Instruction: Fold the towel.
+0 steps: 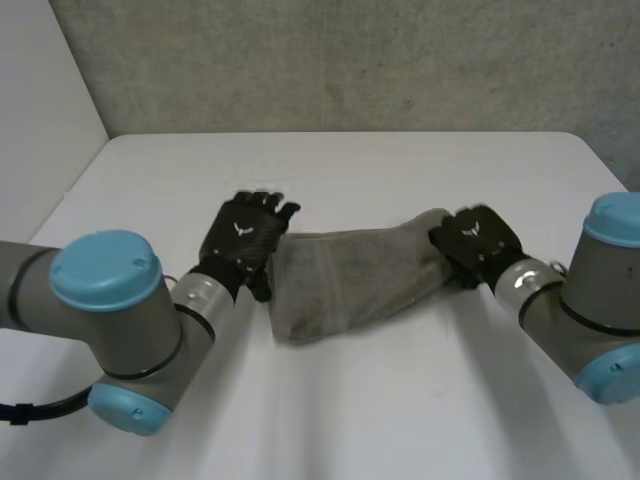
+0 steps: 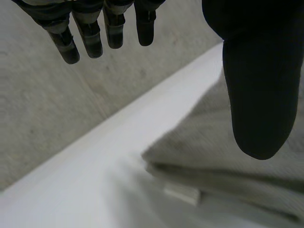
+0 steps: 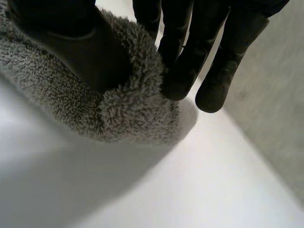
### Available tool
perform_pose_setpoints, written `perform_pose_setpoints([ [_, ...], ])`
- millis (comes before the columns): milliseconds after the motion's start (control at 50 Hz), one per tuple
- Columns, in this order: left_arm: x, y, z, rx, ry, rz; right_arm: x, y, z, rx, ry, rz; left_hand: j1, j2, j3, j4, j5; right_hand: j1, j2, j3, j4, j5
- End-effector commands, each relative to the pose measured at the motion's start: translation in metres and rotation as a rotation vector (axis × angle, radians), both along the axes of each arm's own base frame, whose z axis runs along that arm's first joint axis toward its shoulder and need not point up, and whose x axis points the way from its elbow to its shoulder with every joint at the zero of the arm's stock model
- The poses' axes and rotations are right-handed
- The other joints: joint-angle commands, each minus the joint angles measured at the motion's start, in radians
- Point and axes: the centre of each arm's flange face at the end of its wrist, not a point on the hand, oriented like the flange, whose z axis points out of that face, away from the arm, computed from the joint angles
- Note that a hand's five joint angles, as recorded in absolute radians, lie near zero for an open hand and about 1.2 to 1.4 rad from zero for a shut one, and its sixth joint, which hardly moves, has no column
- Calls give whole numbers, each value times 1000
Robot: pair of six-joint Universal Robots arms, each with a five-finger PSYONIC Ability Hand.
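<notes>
A grey towel (image 1: 350, 280) lies folded and rumpled on the white table (image 1: 340, 170), between the two hands. My right hand (image 1: 477, 241) is at the towel's right end; in the right wrist view its thumb (image 3: 80, 47) and fingers (image 3: 178, 71) pinch a fold of the fluffy towel (image 3: 128, 109). My left hand (image 1: 243, 243) hovers at the towel's left end with its fingers (image 2: 90, 33) straight and spread and its thumb (image 2: 259, 95) over the towel (image 2: 228, 166). It holds nothing.
A grey wall (image 1: 350, 60) runs behind the table's far edge. A lighter wall (image 1: 40, 100) stands at the left. Bare table surface lies in front of the towel and beyond it.
</notes>
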Motion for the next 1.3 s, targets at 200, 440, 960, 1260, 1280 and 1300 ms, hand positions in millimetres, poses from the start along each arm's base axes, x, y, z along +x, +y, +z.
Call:
perform_pose_setpoints([
  [200,33,-14,60,-128,84,138,146,112,-25,-331,323,715,5,10,8,9,-27,107,133,61,62,72],
  [440,35,-16,53,-112,83,146,143,101,-7,-305,194,611,5,10,8,9,-27,-1114,-1089,-1161,-1160,-1150],
  [960,-25,-7,-28,219,135,35,84,32,1,353,-336,132,6,10,9,10,-26,-1114,-1089,-1161,-1160,-1150],
  [1260,-25,-5,-38,276,81,56,85,30,-7,374,-337,123,9,13,12,13,-23,-1114,-1089,-1161,-1160,-1150],
  [1280,-25,-5,-38,275,81,56,83,29,13,329,-359,119,9,13,12,13,-23,-1114,-1089,-1161,-1160,-1150],
  [1300,-23,-5,-20,242,103,67,83,29,13,329,-360,119,6,10,9,10,-26,-1114,-1089,-1161,-1160,-1150],
])
